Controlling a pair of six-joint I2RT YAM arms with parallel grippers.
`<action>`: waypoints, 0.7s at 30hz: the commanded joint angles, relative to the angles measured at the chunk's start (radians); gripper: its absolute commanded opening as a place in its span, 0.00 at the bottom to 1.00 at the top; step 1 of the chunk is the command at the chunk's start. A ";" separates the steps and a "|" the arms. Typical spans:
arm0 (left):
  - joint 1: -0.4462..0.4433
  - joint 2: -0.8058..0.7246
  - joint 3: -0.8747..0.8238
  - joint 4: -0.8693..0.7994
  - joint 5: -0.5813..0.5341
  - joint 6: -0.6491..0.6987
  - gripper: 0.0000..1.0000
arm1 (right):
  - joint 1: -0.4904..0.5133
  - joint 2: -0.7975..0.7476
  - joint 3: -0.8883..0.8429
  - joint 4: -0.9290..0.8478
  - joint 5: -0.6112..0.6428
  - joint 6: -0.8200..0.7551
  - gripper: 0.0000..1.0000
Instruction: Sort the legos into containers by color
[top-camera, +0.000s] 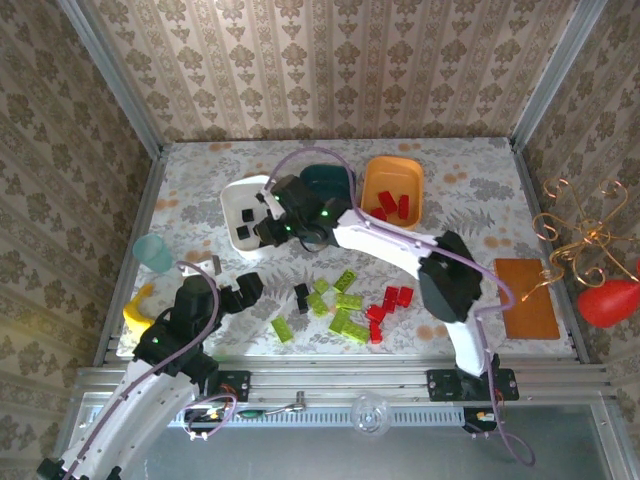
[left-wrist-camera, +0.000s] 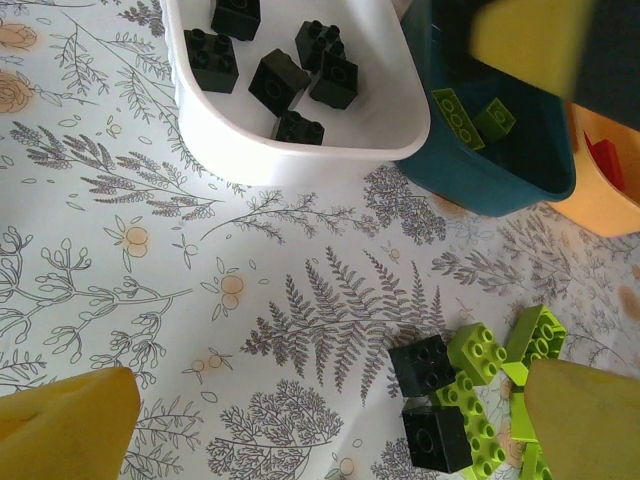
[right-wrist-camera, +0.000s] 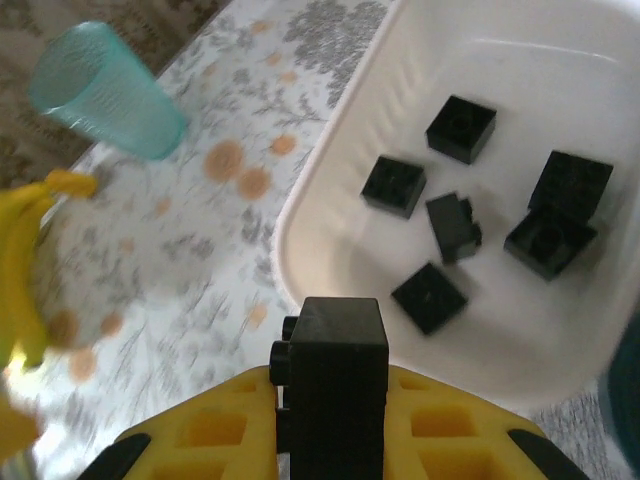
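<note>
1. Right jaws are clamped on one black brick (right-wrist-camera: 335, 360), pinched between the yellow fingers (right-wrist-camera: 210, 440). The brick stands upright in the grip with most of it proud of the fingertips, so we judge it should fall clean on release.
2. The brick hangs at the near rim of the white tray (right-wrist-camera: 300, 215). We can't tell whether it's past the wall or right over it.
3. Why the white tray: it holds only black bricks (right-wrist-camera: 428, 297), several of them lying loose. The dark teal tray (left-wrist-camera: 480, 180) has lime pieces (left-wrist-camera: 455, 115), and the orange tray (top-camera: 375, 180) has red ones (top-camera: 395, 205). All three trays sit in a row along the desk's far edge, touching or nearly so.
4. The right arm (top-camera: 400, 245) stretches diagonally from the near-right edge to the far side, left of middle. Its elbow is up over the red loose bricks (top-camera: 390, 300) and its wrist is pitched down at the tray.
5. The left arm (top-camera: 150, 370) is folded by the near-left corner with its jaws wide apart and empty, well above the desk (left-wrist-camera: 150, 250). We read it as parked out of the right arm's path.
6. Two black bricks (left-wrist-camera: 425, 365) touching lime ones (left-wrist-camera: 480, 350) sit just beside one left finger (left-wrist-camera: 585, 415), a likely next pick.
7. Left to sort is the lime cluster (top-camera: 340, 310), plus red and black, mid-desk toward the near edge.
8. The pale-teal cup (top-camera: 155, 252) and a yellow banana-shaped thing (top-camera: 135, 305) sit at the left edge and aren't ours.
9. Next call is to nudge further over the tray before opening, since there's a risk of clipping the rim.
</note>
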 joint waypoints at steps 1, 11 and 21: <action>-0.007 -0.007 0.022 -0.006 -0.002 -0.031 1.00 | -0.027 0.130 0.164 -0.096 -0.063 0.047 0.19; -0.011 0.040 0.005 0.036 0.037 -0.039 1.00 | -0.064 0.278 0.460 -0.184 -0.096 0.083 0.68; -0.147 0.248 0.024 -0.016 0.041 -0.048 0.95 | -0.064 -0.152 -0.155 0.068 -0.006 0.122 0.71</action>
